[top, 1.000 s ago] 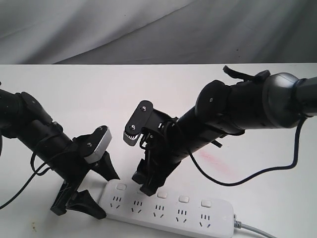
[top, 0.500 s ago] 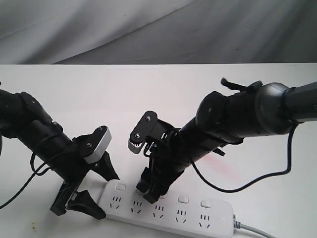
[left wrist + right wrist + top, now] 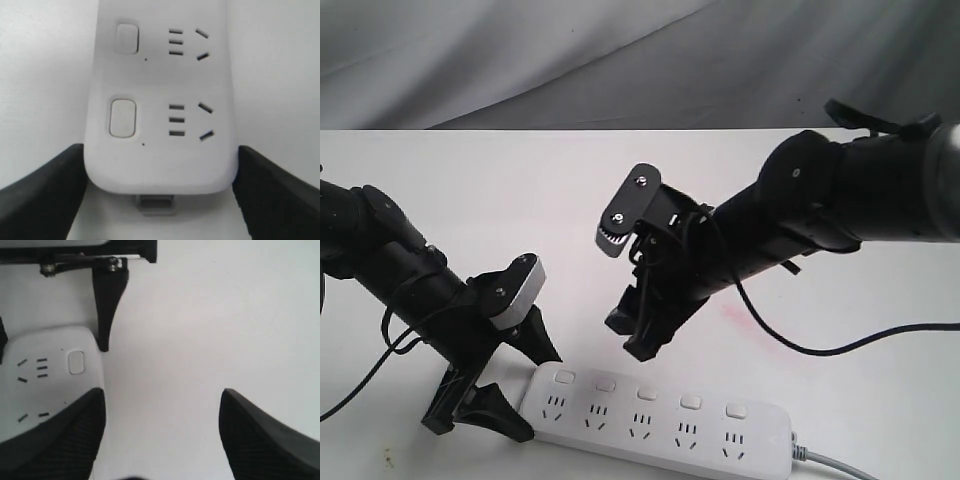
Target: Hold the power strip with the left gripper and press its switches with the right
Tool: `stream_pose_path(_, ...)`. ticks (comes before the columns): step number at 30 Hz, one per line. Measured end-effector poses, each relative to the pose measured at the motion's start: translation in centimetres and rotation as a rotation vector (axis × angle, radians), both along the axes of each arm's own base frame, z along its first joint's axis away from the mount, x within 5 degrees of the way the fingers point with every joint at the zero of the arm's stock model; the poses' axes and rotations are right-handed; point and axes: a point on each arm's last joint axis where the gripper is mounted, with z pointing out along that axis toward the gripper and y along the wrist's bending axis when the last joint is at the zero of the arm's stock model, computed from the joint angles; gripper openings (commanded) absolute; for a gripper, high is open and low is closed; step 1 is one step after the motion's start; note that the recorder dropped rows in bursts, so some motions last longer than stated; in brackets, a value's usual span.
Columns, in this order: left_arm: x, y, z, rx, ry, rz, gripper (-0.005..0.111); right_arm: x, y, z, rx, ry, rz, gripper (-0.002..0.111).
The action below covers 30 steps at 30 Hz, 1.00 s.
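The white power strip (image 3: pixel 660 420) lies along the table's near edge, its grey cord (image 3: pixel 830 462) leaving at the right. Its five switches (image 3: pixel 647 393) sit in a row above the outlets, all uncovered. My left gripper (image 3: pixel 535 395) straddles the strip's left end. In the left wrist view the power strip (image 3: pixel 160 100) fills the gap of the left gripper (image 3: pixel 161 150), a black finger (image 3: pixel 50 190) against each long side. My right gripper (image 3: pixel 632 338) hangs open above the strip, touching nothing. The right wrist view shows the right gripper (image 3: pixel 162 395) over bare table, the strip's end (image 3: pixel 45 375) and one switch (image 3: pixel 76 362) beside it.
The white table (image 3: pixel 520 200) runs back to a grey cloth backdrop (image 3: pixel 620 60). A black cable (image 3: pixel 840 345) loops from the right arm down near the tabletop. A faint pink smudge (image 3: pixel 750 325) marks the table right of the middle.
My right gripper was down on the strip near the second switch; it has lifted up and back, off the strip. The left gripper and the strip have not moved.
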Motion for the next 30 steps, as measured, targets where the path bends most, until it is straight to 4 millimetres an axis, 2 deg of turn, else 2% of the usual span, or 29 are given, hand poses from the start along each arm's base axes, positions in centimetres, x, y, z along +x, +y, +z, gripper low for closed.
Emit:
stream_pose_path(3, 0.0, 0.0, 0.0, 0.0, 0.0, 0.0, 0.05, 0.1, -1.3, -0.7, -0.015, 0.045, -0.023, 0.06)
stream_pose_path(7, 0.0, 0.0, 0.0, 0.0, 0.0, 0.0, 0.05, -0.6, -2.0, -1.7, -0.04, 0.082, -0.021, 0.06)
stream_pose_path(30, 0.0, 0.0, 0.0, 0.0, 0.0, 0.0, 0.05, -1.2, -2.0, -1.9, -0.034, 0.137, -0.005, 0.06)
